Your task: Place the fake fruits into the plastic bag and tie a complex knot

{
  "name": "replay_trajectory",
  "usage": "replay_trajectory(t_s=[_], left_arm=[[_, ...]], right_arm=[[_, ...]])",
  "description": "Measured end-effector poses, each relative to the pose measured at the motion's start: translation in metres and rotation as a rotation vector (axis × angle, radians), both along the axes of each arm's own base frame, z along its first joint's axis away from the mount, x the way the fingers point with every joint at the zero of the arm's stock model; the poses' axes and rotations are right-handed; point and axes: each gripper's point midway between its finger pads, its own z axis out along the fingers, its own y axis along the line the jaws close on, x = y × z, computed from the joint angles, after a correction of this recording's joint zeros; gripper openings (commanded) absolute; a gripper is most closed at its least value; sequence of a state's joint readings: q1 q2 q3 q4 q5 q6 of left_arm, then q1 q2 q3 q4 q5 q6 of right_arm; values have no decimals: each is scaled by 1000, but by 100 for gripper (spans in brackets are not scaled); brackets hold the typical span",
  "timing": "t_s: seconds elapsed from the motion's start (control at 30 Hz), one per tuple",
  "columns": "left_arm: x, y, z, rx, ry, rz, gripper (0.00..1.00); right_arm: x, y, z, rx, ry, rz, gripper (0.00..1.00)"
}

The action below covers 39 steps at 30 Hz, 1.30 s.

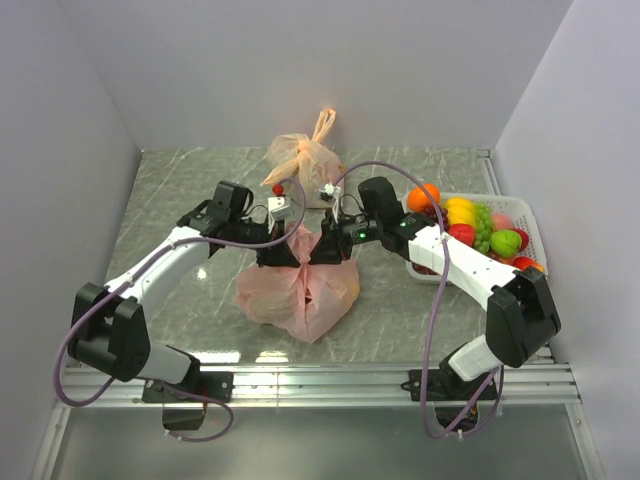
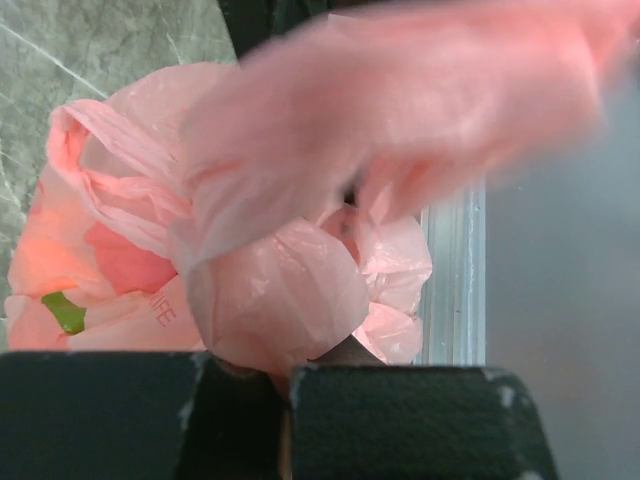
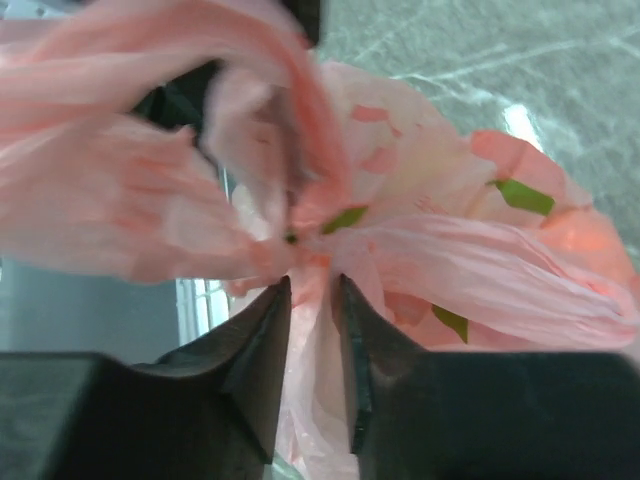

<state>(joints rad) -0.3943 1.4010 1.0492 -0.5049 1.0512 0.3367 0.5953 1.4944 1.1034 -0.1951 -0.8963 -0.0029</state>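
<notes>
The pink-red plastic bag [image 1: 300, 290] lies bulging at mid-table, with green fake fruits [image 3: 522, 195] showing through its skin. Its handles meet in a tight twisted knot [image 3: 300, 232] between both grippers. My left gripper [image 1: 272, 256] is shut on a handle end, pink plastic pinched at its tips [image 2: 283, 370]. My right gripper [image 1: 325, 250] faces it from the right. In the right wrist view its jaws [image 3: 313, 285] stand slightly apart, with loose handle plastic running through the gap. More fake fruits [image 1: 480, 230] fill the basket on the right.
A white basket [image 1: 538, 245] stands at the right wall. The pale orange bag [image 1: 305, 155] with upright tied handles sits at the back. The metal rail [image 1: 320, 380] runs along the near edge.
</notes>
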Motion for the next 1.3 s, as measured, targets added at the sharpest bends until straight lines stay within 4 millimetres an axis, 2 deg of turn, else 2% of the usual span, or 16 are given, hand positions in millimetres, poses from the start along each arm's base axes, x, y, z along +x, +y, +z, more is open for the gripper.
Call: replay_trajectory(t_s=[0.1, 0.3, 0.37, 0.53, 0.6, 0.63, 0.7, 0.8, 0.9, 0.97, 1.03, 1.07, 1.1, 1.2, 1.23, 1.3], left_arm=[[3, -2, -2, 0, 13, 7, 4], [4, -5, -1, -8, 17, 12, 5], [4, -6, 0, -10, 18, 11, 6], [-1, -9, -2, 0, 19, -5, 11], [-2, -8, -5, 16, 20, -5, 16], [-3, -6, -7, 23, 18, -7, 23], [-5, -5, -8, 32, 9, -15, 38], [-10, 0, -5, 42, -8, -20, 54], [-14, 7, 5, 41, -34, -2, 57], [-15, 13, 14, 37, -60, 16, 56], [-16, 17, 22, 33, -85, 35, 51], [-15, 19, 25, 34, -99, 45, 47], [-14, 21, 26, 35, -110, 52, 36], [-11, 21, 26, 41, -118, 65, 22], [-9, 21, 25, 42, -116, 68, 21], [-4, 18, 21, 42, -107, 72, 15]], right_arm=[[-4, 1, 2, 15, -11, 33, 48], [-7, 3, 2, 21, -37, 63, 54], [-9, 5, 2, 20, -44, 71, 51], [-6, 12, -1, 11, -49, 74, 12], [-4, 13, -5, 5, -42, 71, 4], [-4, 13, -6, 3, -38, 71, 0], [-5, 13, -7, 0, -41, 75, 0], [-5, 12, -8, -2, -48, 79, 0], [-4, 11, -8, -1, -60, 83, 0], [-4, 11, -8, -1, -61, 88, 0], [-5, 11, -8, 1, -63, 95, 0], [-6, 11, -8, 3, -64, 98, 0], [-6, 11, -7, 4, -65, 101, 0], [-9, 11, -6, 14, -62, 117, 0], [-10, 11, -6, 17, -62, 123, 0], [-12, 11, -5, 21, -61, 134, 11]])
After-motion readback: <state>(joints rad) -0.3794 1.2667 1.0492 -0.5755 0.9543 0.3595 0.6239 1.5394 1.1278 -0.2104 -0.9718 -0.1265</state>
